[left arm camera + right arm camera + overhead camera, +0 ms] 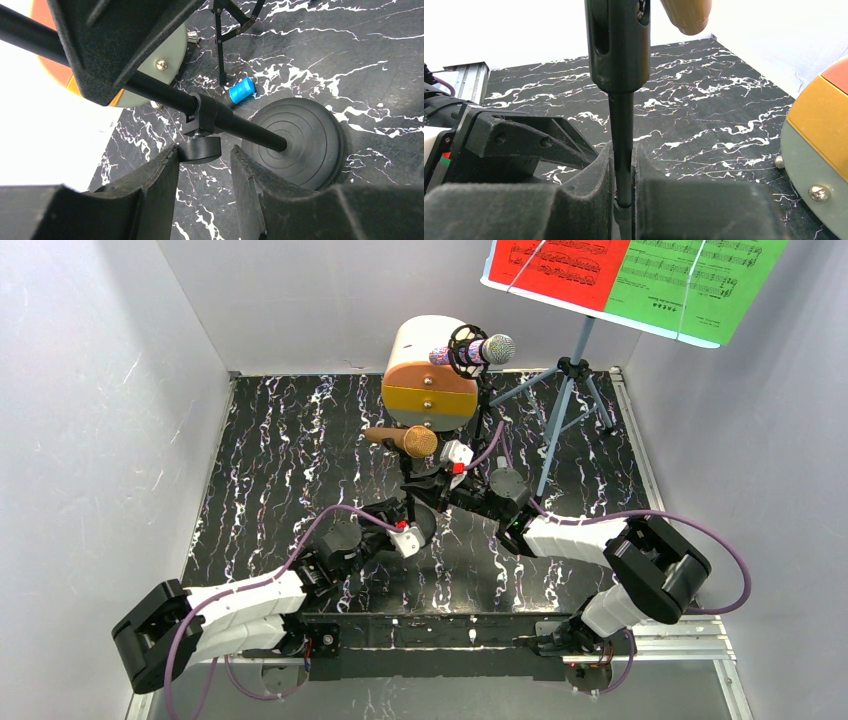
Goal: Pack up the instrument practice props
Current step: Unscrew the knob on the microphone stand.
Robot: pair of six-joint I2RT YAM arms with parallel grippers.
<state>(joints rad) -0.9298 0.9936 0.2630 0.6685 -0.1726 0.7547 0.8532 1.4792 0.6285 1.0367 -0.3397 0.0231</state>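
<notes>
A gold microphone (412, 440) sits on a black stand whose round base (300, 142) rests on the marble floor. My right gripper (624, 150) is shut on the stand's thin pole (621, 120), just below the mic clip; it also shows in the top view (425, 480). My left gripper (205, 150) is open partway up the pole, its jaws either side of the pole clamp's black knob (200, 149), the left finger touching it. The silver-headed purple microphone (480, 350) sits in a black tripod mount. Red (560, 265) and green (690, 280) sheets rest on the pale-blue tripod (565, 405).
The round cream-and-orange cabinet (430, 375) stands right behind the gold microphone and shows at the right wrist view's edge (819, 145). Black tripod legs (220, 50) and a small blue cylinder (241, 90) lie just beyond the base. Grey walls enclose three sides.
</notes>
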